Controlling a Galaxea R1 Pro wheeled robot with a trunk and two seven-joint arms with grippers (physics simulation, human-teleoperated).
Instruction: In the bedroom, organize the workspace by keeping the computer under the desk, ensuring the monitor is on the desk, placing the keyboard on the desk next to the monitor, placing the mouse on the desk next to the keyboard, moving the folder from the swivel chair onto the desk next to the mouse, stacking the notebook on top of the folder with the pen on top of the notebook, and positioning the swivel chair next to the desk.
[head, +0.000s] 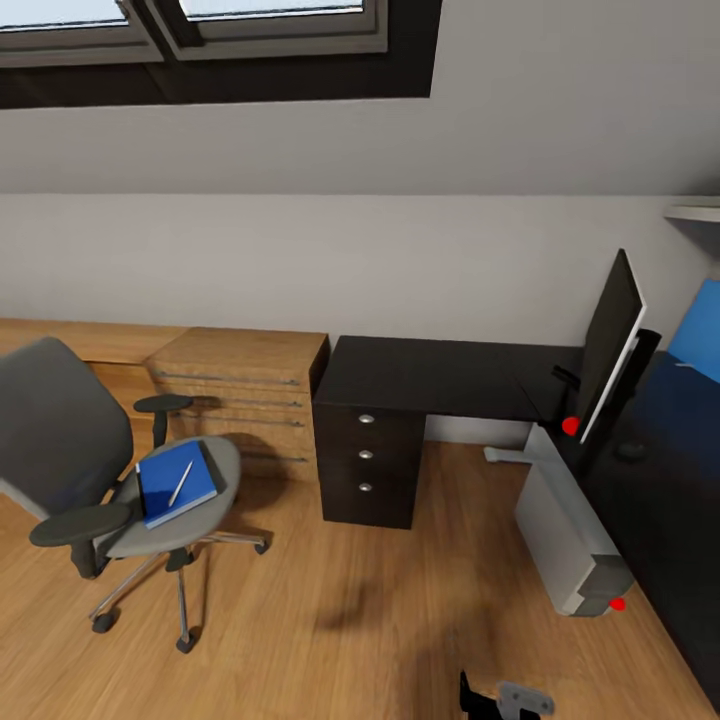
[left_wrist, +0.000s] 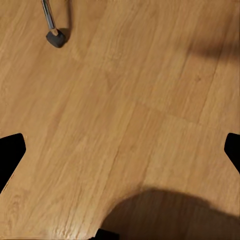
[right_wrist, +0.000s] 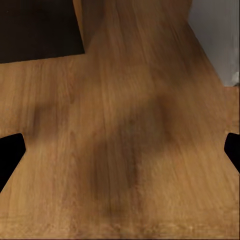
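Blue folder (head: 176, 482) is lying on the swivel chair (head: 95, 470) seat with the pen (head: 181, 483) on top, well apart from the desk (head: 440, 378). Both grippers are hanging wide open and empty over the floor (head: 340, 590); approaching slowly seems best.

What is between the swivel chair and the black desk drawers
In the head view, bare wood floor separates the swivel chair from the desk's drawer unit. A light wooden dresser stands behind that gap, against the wall.
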